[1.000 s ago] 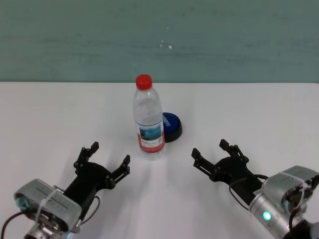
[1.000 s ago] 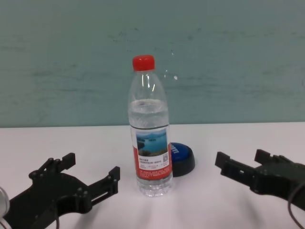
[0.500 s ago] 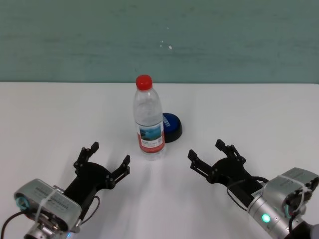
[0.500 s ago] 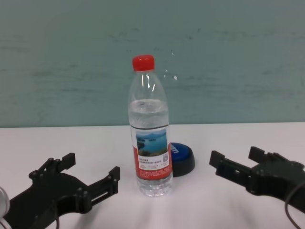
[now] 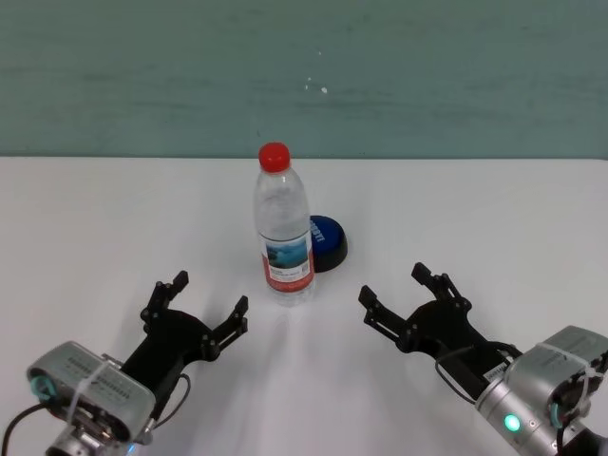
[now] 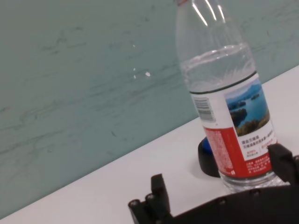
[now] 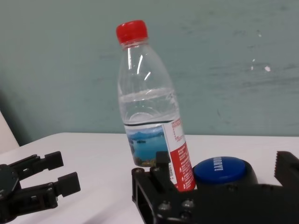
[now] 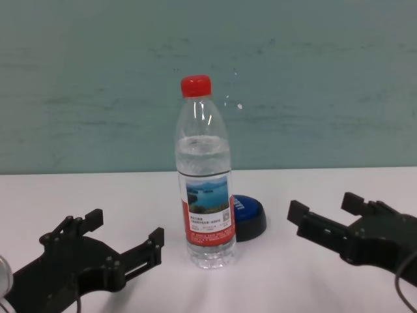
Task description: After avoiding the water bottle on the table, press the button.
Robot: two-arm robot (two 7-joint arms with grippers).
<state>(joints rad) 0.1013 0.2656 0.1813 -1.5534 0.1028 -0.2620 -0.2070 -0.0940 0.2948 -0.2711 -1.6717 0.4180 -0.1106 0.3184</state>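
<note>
The water bottle stands upright on the white table, clear with a red cap and a lake label. Right behind it sits the blue button on its black base, partly hidden by the bottle. My right gripper is open, low over the table to the right of the bottle and nearer me than the button. The left gripper rests open to the bottle's front left.
A teal wall rises behind the table's far edge. White tabletop stretches to both sides of the bottle and button.
The right gripper slid a little left toward the bottle, then rose slightly. The left arm, bottle and button stayed put.
</note>
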